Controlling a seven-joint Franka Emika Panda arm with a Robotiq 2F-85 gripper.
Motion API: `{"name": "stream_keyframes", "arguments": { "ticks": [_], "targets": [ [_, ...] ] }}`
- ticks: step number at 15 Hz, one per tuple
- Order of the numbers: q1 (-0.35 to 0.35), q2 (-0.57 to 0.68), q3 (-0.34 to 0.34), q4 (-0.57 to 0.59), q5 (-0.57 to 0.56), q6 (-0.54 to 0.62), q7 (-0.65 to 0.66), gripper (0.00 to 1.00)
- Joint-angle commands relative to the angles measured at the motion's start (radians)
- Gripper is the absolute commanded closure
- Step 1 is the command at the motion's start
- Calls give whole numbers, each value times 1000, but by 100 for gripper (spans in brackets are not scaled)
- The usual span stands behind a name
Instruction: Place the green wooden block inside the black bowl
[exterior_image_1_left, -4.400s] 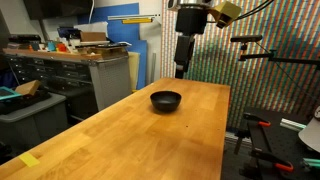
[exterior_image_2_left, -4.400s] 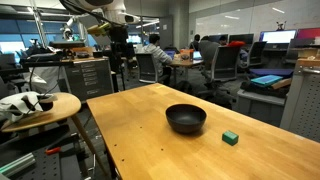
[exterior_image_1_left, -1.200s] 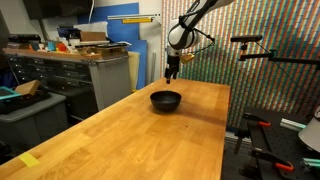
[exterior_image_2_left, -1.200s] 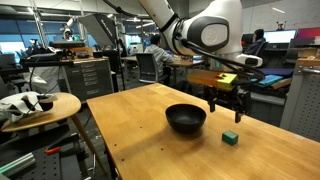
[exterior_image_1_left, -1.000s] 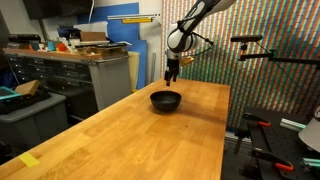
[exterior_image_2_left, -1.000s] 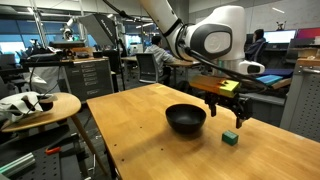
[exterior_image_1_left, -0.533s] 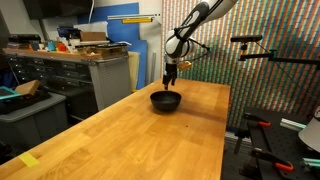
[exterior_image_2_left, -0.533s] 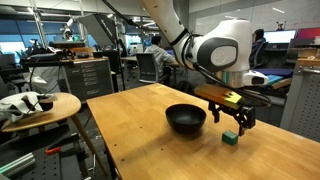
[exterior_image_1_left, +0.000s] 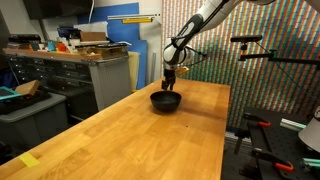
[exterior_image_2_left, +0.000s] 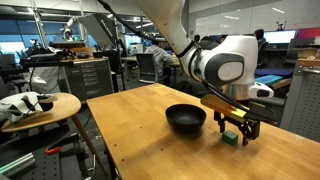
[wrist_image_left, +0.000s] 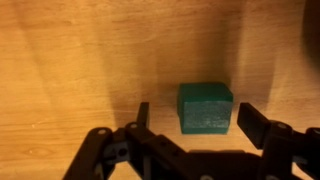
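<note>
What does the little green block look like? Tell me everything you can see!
The green block is a small, plain, boxy piece, dark green, with dull faces and soft edges. It lies flat on the pale wooden table, beside the black bowl, not in it. The open pincer straddles it, and the block sits closer to one side. Only the table clearly touches it.

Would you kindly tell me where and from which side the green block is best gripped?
Pinch the green block across two opposite flat sides, coming from above: it lies flat on the table, apart from the black bowl, its top bare.
</note>
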Motion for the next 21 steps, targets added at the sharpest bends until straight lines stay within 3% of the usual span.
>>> {"name": "stream_keyframes", "arguments": {
  "ticks": [1, 6, 14, 21],
  "targets": [
    [-18, 40, 23, 71, 6, -13, -8, 42],
    [-15, 9, 20, 61, 6, -33, 5, 79],
    [25, -131, -12, -5, -21, -24, 49, 79],
    [117, -267, -14, -123, -54, -21, 118, 79]
  ]
}}
